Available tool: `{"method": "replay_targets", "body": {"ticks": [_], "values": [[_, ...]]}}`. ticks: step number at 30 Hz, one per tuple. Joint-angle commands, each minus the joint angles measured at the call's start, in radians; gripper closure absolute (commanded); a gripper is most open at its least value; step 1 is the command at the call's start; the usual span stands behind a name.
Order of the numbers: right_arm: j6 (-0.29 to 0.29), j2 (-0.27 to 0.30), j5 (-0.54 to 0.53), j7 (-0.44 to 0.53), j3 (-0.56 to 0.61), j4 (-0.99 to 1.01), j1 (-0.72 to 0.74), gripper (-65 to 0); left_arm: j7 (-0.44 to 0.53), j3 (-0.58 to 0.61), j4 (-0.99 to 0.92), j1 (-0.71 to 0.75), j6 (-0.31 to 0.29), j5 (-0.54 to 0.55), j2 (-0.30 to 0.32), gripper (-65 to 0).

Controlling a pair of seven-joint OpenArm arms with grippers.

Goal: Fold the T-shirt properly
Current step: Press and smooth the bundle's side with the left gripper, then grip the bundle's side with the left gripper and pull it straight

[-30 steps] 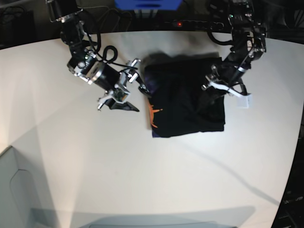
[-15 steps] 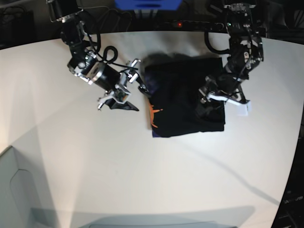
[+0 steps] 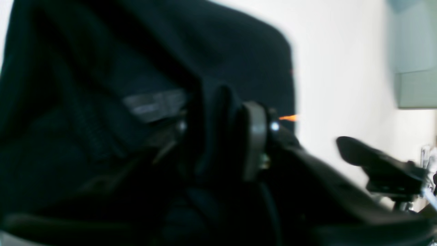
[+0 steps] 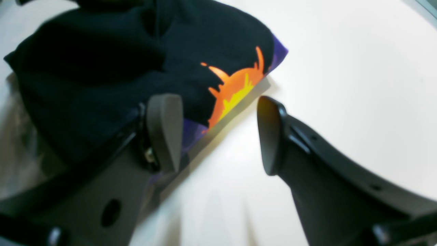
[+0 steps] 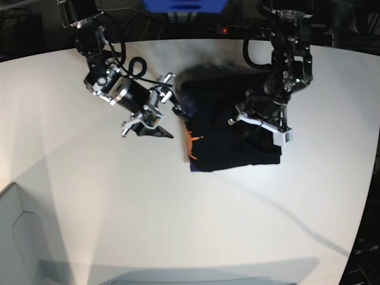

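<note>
Black T-shirt [image 5: 231, 124] folded on the white table [image 5: 119, 208], right gripper [image 4: 218, 133] beside its orange-printed edge, jaws wide apart and empty, left gripper [image 5: 252, 127] over the cloth, jaw state unclear.

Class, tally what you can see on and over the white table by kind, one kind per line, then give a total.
T-shirt: 1
Robot grippers: 2, the left gripper and the right gripper
Total: 3

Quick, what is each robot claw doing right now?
Left gripper: over the T-shirt, grip cannot be told.
Right gripper: open, holding nothing.
</note>
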State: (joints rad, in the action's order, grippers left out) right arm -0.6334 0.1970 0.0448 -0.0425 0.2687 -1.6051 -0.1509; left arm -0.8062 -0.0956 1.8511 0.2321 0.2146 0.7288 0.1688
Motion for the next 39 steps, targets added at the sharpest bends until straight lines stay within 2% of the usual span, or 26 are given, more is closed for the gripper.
{"method": "replay_targets", "body": {"ticks": [1,2,3,8,14,23,33,36,39], "values": [[-0.018,0.002,-0.016,0.026,-0.003,-0.019,0.009,-35.5,0.012,-0.002,0.019,-0.007,0.003,0.010,0.007,-8.6],[-0.018,0.002,-0.016,0.026,-0.003,-0.019,0.007,-35.5,0.012,-0.002,0.022,-0.006,0.003,0.012,0.011,-2.9],[-0.018,0.002,-0.016,0.026,-0.003,-0.019,0.003,-35.5,0.005,-0.006,0.022,-0.003,0.003,0.016,0.013,0.0],[-0.018,-0.004,-0.016,0.026,-0.038,-0.019,-0.003,-35.5,0.015,-0.016,0.083,0.028,0.003,0.016,0.015,0.0],[-0.018,0.000,-0.016,0.026,-0.038,-0.018,-0.002,-35.5,0.015,-0.140,0.161,0.103,0.003,0.019,-0.018,0.0],[-0.018,-0.001,-0.016,0.026,-0.038,-0.016,-0.002,-35.5,0.015,-0.289,0.158,0.223,0.001,0.019,-0.018,0.0],[-0.018,-0.006,-0.016,0.026,-0.032,-0.016,0.007,-35.5,0.005,-0.309,0.157,0.263,0.003,0.019,-0.018,-0.2],[-0.018,-0.006,-0.016,0.026,-0.032,-0.016,0.007,-35.5,0.005,-0.310,0.158,0.277,0.009,0.019,-0.018,-6.4],[-0.018,-0.006,-0.016,0.026,-0.032,-0.016,0.007,-35.5,0.006,-0.321,0.158,0.295,0.009,0.019,-0.012,-21.9]]}}
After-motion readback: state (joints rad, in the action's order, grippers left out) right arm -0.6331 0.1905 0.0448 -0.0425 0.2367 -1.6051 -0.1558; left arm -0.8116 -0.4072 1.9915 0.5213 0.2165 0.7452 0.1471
